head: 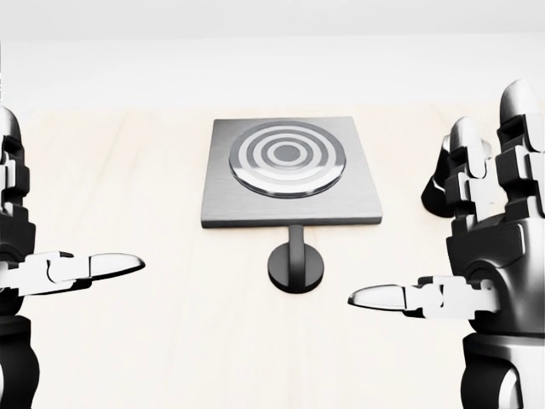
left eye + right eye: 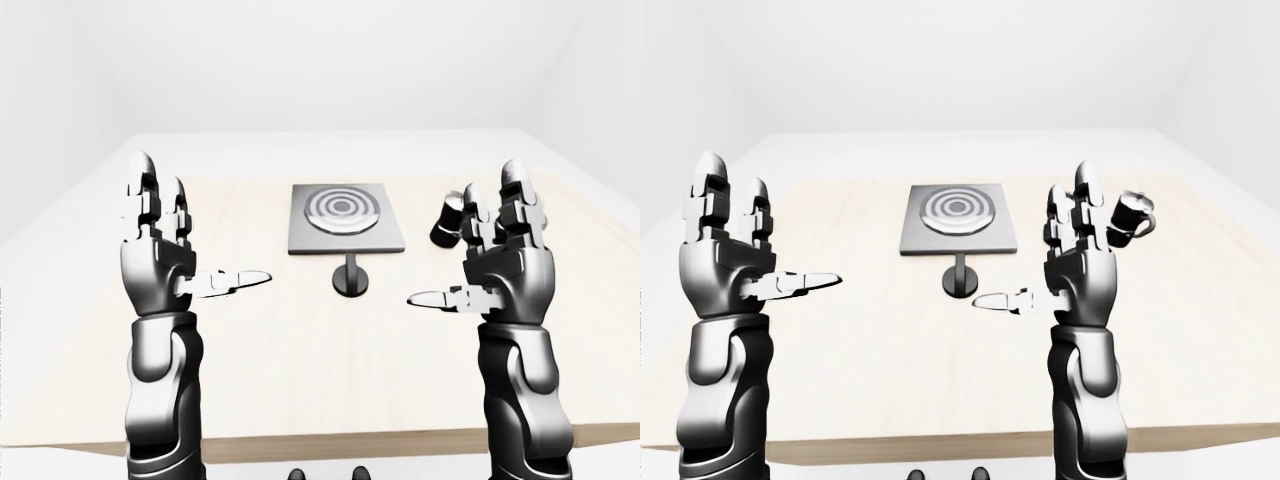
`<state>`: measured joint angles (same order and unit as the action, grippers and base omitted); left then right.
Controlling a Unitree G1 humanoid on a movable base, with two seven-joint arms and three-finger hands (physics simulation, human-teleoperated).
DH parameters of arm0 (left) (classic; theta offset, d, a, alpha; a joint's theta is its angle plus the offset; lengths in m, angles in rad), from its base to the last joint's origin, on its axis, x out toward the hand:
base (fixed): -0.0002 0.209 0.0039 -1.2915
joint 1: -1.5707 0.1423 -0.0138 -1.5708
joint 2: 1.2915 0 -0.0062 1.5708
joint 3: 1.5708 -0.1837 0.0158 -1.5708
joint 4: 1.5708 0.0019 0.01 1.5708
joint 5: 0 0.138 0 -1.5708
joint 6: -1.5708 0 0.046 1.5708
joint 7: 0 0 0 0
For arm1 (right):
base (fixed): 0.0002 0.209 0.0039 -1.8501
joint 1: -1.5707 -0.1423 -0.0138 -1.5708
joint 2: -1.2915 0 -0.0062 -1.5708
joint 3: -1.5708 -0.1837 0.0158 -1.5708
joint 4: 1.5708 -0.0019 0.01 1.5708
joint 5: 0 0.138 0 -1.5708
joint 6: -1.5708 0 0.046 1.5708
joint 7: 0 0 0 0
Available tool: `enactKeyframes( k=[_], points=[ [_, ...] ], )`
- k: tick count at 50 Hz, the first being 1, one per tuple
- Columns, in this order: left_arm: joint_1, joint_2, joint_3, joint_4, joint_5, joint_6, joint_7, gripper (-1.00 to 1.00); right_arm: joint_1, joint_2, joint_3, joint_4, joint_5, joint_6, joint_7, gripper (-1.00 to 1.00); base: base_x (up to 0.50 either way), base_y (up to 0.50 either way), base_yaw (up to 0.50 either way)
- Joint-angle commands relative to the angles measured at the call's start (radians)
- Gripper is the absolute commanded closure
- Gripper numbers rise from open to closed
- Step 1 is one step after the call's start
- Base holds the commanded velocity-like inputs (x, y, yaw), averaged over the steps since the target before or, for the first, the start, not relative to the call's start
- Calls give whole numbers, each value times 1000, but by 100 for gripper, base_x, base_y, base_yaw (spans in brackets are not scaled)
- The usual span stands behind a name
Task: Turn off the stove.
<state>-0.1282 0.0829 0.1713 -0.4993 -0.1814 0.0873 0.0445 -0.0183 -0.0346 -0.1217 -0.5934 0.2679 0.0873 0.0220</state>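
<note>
Waiting with both hands raised and fingers spread, holding nothing, the left hand (image 2: 160, 250) and right hand (image 2: 505, 255) flank the stove (image 1: 289, 170) mid-tabletop (image 2: 300, 370); next, reach its knob (image 1: 295, 269) and turn it.

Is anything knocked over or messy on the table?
No: the dark mug near the table's right side stands upright. The stove and its knob look fine, with no spills.
</note>
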Motion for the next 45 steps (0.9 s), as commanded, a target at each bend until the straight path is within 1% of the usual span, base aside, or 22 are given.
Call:
enactKeyframes(
  k=[1, 7, 32, 34, 40, 43, 45],
  points=[
    [6, 0, 3, 1, 1, 0, -3, -100, 9, 1, -2, -8, 8, 0, 4, -100, 33, 48, 0],
    [14, -3, 2, -8, 3, 0, -5, -100, 22, 2, -6, -17, 24, 0, 17, -100, 40, 37, 0],
    [15, -3, 3, -13, 3, 0, -6, -100, 24, 2, -10, -6, 29, 0, 17, -100, 50, 0, 0],
    [17, -3, 3, -12, 3, 0, -7, -100, 15, -1, -9, 3, 6, 0, -7, -100, 50, 0, 0],
    [12, -1, 7, -9, 2, 0, -7, -100, 11, 3, 6, 33, -27, 0, -18, -100, 4, 0, 0],
    [14, 0, 8, -9, 1, 0, -6, -100, 6, 2, 21, 56, -65, 0, -28, -100, 0, 0, 0],
    [13, 0, 9, -16, 0, 0, -6, -100, -1, -5, 40, 85, -119, 0, -40, -100, 0, 0, 0]
  ],
)
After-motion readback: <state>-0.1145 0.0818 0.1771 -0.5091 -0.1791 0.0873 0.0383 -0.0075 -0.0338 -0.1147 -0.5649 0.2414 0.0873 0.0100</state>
